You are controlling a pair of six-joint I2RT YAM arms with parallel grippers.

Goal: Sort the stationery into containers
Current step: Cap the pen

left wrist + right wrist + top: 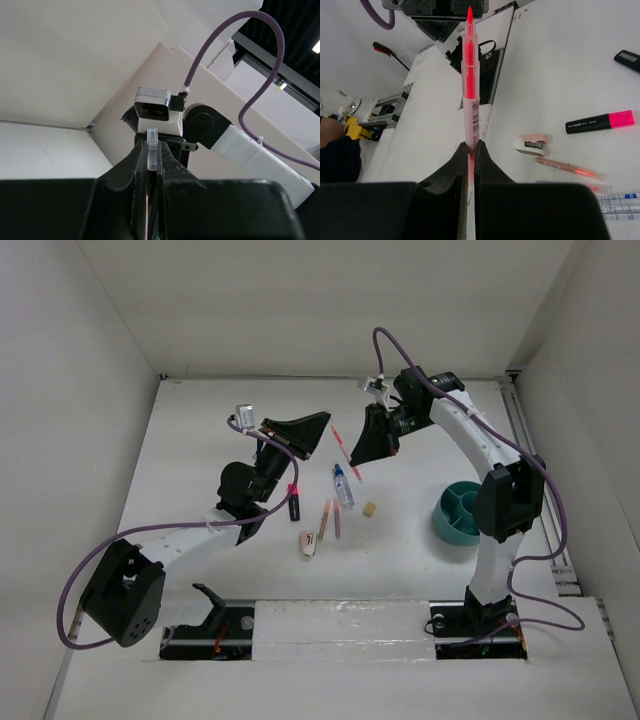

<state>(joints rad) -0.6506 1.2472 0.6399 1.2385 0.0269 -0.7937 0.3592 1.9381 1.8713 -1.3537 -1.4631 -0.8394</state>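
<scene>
No legible txt. Right wrist view: barcode + tiny print on pink pen (pixel 471 117), centre frame; white lettering on black highlighter (pixel 592 123), right side, prob. a brand, too blurred.

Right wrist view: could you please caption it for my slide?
Right gripper clamps a pink pen above the table, where a stapler and pink-capped highlighter lie.

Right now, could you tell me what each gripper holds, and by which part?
The right gripper pinches an uncapped pink-orange pen by its rear barrel, tip outward. The left gripper pinches a thin clear tube, possibly its cap, one end protruding.
</scene>
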